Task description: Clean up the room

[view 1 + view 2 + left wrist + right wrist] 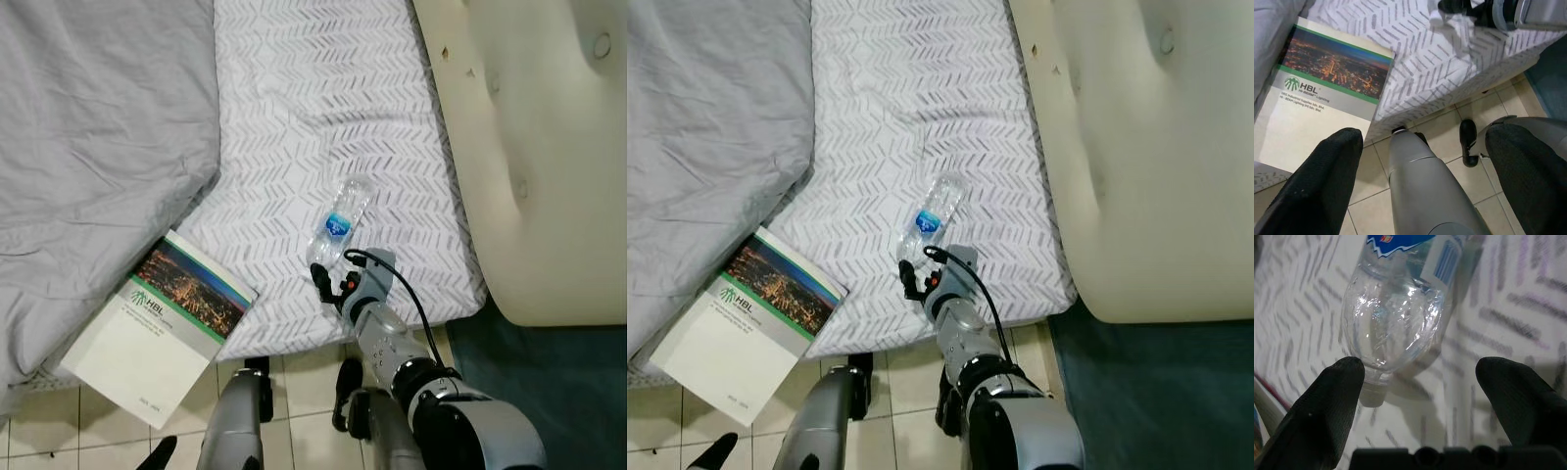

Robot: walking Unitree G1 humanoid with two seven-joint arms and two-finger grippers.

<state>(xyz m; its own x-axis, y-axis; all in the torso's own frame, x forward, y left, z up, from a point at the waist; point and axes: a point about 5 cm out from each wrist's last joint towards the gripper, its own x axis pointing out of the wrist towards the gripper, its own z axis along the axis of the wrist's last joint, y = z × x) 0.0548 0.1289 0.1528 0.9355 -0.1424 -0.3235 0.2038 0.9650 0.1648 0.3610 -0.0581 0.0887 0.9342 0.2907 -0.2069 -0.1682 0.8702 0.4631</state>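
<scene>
Bottle: a clear, crinkled plastic water bottle (340, 223) with a blue and white label lies on its side on the bed, near the bed's front edge and close to the cream headboard side.
Right gripper: the right gripper (1420, 401) sits low over the sheet at the bottle's near end, its two black textured fingers (1322, 411) spread wide apart; one fingertip is just beside the bottle's rounded end, and nothing is held between them.
Left gripper: the left gripper (1425, 186) hangs high over the tiled floor in front of the bed, its fingers parted and holding nothing.
Booklet: a thin glossy booklet (157, 323) with a night city photo, a green band and a pale lower cover lies flat at the bed's corner, partly overhanging the edge, well apart from the bottle.
Bed: the mattress sheet (323, 108) is white with a grey herringbone print, slightly wrinkled.
Blanket: a smooth grey blanket (98, 127) lies in soft folds over the bed's left part, reaching the booklet.
Headboard: a cream padded headboard (549, 157) with button tufts stands on the right.
Floor: pale square tiles (304, 387) with dark grout.
</scene>
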